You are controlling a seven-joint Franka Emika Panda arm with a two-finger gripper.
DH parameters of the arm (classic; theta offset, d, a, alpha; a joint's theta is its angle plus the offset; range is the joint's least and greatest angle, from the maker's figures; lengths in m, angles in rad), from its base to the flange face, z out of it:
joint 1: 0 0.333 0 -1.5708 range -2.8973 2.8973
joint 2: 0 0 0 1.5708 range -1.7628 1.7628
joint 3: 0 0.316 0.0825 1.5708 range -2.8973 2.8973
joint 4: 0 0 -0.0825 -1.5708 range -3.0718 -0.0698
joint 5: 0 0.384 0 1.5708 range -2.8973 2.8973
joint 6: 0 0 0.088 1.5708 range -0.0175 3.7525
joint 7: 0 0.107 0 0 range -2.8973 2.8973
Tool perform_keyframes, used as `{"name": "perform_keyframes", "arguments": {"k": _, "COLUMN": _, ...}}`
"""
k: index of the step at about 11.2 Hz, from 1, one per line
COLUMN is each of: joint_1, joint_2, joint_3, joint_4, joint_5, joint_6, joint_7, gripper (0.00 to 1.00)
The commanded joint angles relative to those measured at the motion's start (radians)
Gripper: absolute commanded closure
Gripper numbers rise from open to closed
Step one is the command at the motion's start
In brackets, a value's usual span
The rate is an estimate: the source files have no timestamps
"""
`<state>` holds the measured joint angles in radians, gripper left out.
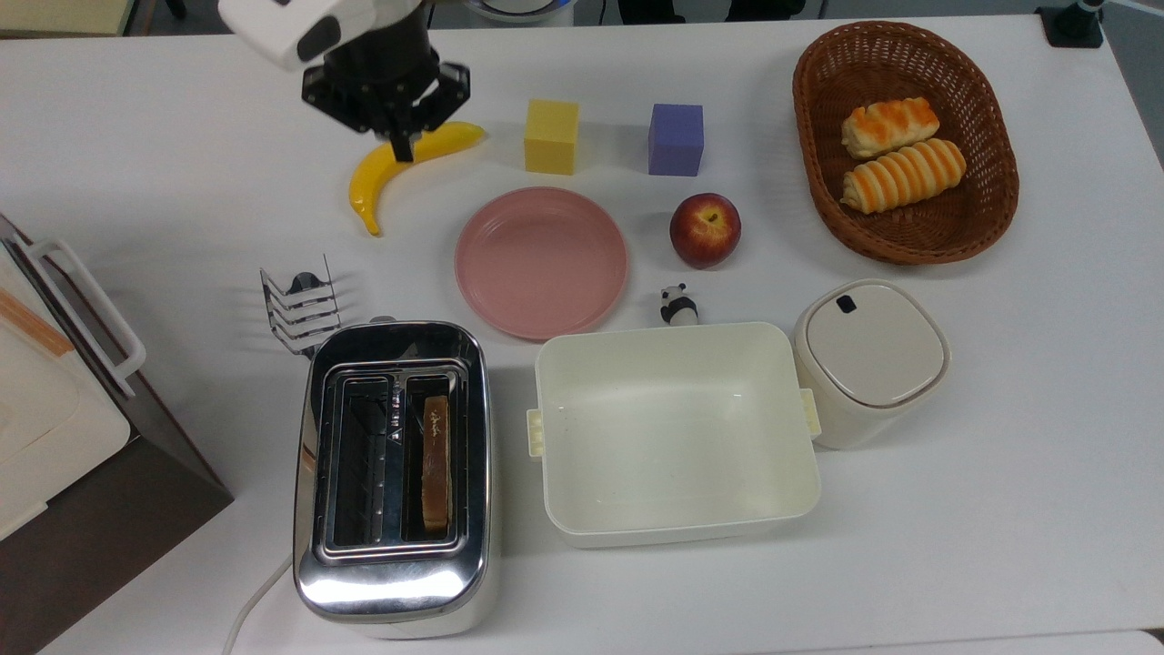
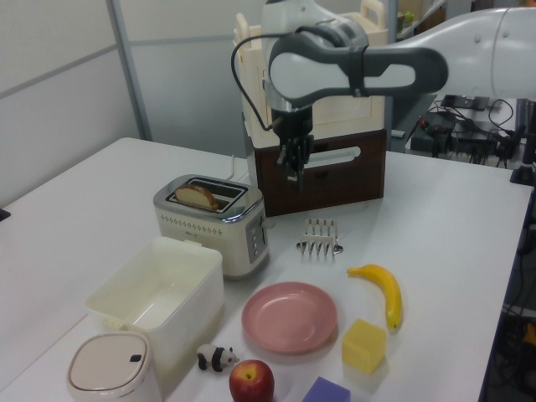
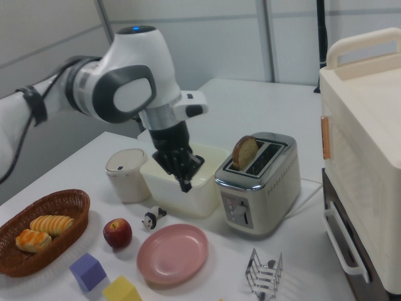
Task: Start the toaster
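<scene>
The chrome toaster (image 1: 393, 564) stands near the table's front in the top view, with a white cord trailing from it. A slice of bread (image 1: 436, 450) sits in its right slot and sticks up above the rim (image 3: 244, 152). The toaster's control end (image 2: 258, 237) faces the wire rack. My gripper (image 1: 400, 150) hangs high above the table, over the banana in the top view, well clear of the toaster (image 2: 213, 230). Its fingers are pressed together with nothing between them, pointing down (image 2: 299, 177) (image 3: 185, 185).
A wire toast rack (image 1: 300, 305) stands by the toaster's far end, next to a pink plate (image 1: 540, 262) and a banana (image 1: 368, 186). The cream tub (image 1: 673, 528) lies to the toaster's right in the top view. A brown cabinet (image 1: 100, 518) borders the top view's left.
</scene>
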<state>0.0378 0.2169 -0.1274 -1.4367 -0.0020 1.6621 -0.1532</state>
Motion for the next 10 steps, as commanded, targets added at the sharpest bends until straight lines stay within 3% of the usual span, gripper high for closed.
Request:
{"name": "perform_keyframes", "arguments": {"k": 1, "joint_1": 0.068, "joint_2": -0.085, "joint_3": -0.006, "joint_4": -0.044, "joint_5": -0.032, "joint_6": -0.113, "joint_7": 0.003, "gripper": 0.99}}
{"name": "perform_keyframes", "arguments": {"k": 3, "joint_1": 0.08, "joint_2": -0.114, "joint_3": -0.006, "joint_4": -0.045, "joint_5": -0.038, "joint_6": -0.127, "joint_7": 0.035, "gripper": 0.93}}
{"name": "perform_keyframes", "arguments": {"k": 5, "joint_1": 0.077, "joint_2": -0.114, "joint_3": -0.008, "joint_4": -0.042, "joint_5": -0.041, "joint_6": -0.125, "joint_7": 0.04, "gripper": 0.56}}
{"name": "perform_keyframes", "arguments": {"k": 6, "joint_1": 0.076, "joint_2": -0.113, "joint_3": -0.008, "joint_4": -0.042, "joint_5": -0.053, "joint_6": -0.122, "joint_7": 0.04, "gripper": 0.31}}
{"name": "perform_keyframes", "arguments": {"k": 7, "joint_1": 0.074, "joint_2": -0.108, "joint_3": -0.008, "joint_4": -0.042, "joint_5": -0.068, "joint_6": -0.117, "joint_7": 0.032, "gripper": 0.24}}
{"name": "perform_keyframes", "arguments": {"k": 8, "joint_1": 0.073, "joint_2": -0.106, "joint_3": -0.009, "joint_4": -0.042, "joint_5": -0.076, "joint_6": -0.114, "joint_7": 0.037, "gripper": 0.0}}
{"name": "perform_keyframes", "arguments": {"k": 10, "joint_1": 0.071, "joint_2": -0.106, "joint_3": -0.012, "joint_4": -0.042, "joint_5": -0.075, "joint_6": -0.113, "joint_7": 0.037, "gripper": 0.0}}
